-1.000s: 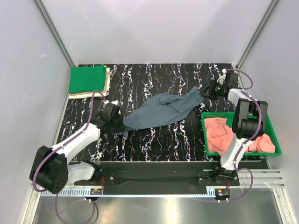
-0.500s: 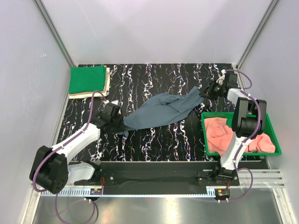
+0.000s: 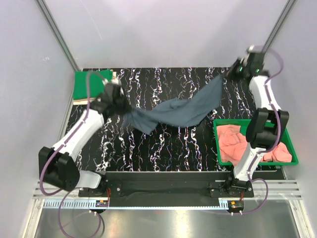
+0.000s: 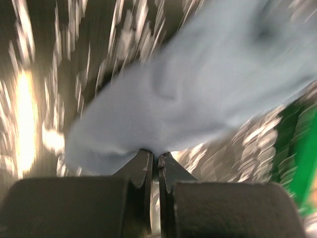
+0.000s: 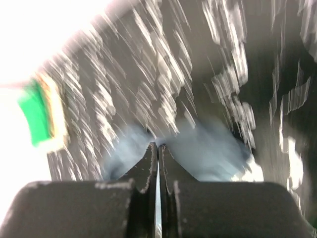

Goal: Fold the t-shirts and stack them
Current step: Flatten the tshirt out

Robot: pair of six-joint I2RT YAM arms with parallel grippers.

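Nearest, on the right, the green tray (image 3: 293, 159) holds crumpled pink shirts (image 3: 232, 141). Farther in, the left claw (image 3: 120, 105) is pinched tight on one end of the blue-grey shirt (image 3: 178, 111). The shirt hangs as a sagging, twisted band over the table (image 3: 163, 148). At the far right, the right claw (image 3: 232, 73) is clamped on the shirt's other end.

The step looks like spreading the shirt out before folding it. Both arms would do well to draw apart evenly, work the twist out, and lay the cloth flat without either pinch slipping.

The folded green shirt (image 3: 86, 85) lies in the far left corner, with the left arm covering one edge of it. Both wrist views are smeared with blur, so it is unclear which part of the shirt each claw holds. Nor is it clear whether the drooping middle touches the table.
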